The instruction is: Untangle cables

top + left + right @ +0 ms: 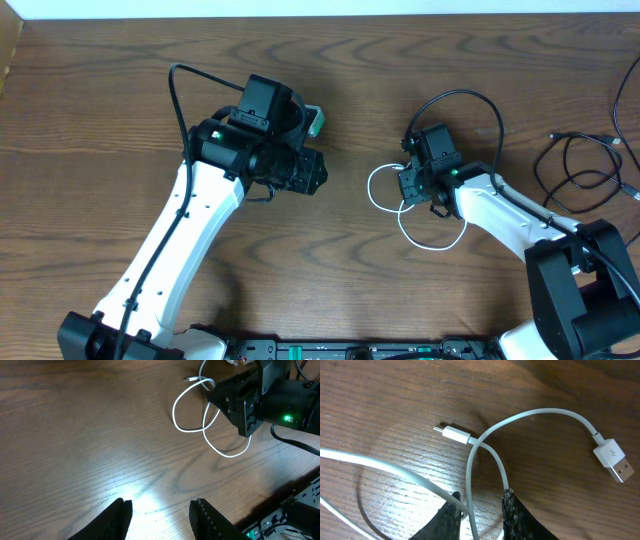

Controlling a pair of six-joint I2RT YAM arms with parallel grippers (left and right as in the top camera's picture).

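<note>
From overhead, the wooden table [100, 100] carries both arms. The left gripper [312, 170] sits left of centre and points right, well apart from either cord. The right gripper [405, 187] sits right of centre and points left, over the white cable [432, 247]. That cable lies in two overlapping loops, which spread left and toward the near edge from under the gripper. The black cable [585, 135] lies in loose curves at the far right edge, well apart from the white one and from both grippers. This view does not show how either pair of fingers stands. In the left wrist view, the left gripper [160, 510] hangs over bare wood with its fingers [117, 520] spread and nothing between them. The white cable [174, 412] shows at the far right, its loops crossing just beside the dark right gripper [245, 407], with one thin plug tip [189, 379] lying on the wood. In the right wrist view, the right gripper [480, 505] is low over the white cable [540, 411]. Its fingers [512, 515] are parted and straddle a strand that runs between them, not pinched. The small plug [454, 434] lies where two strands cross, and the USB plug [612, 457] rests at the right.
</note>
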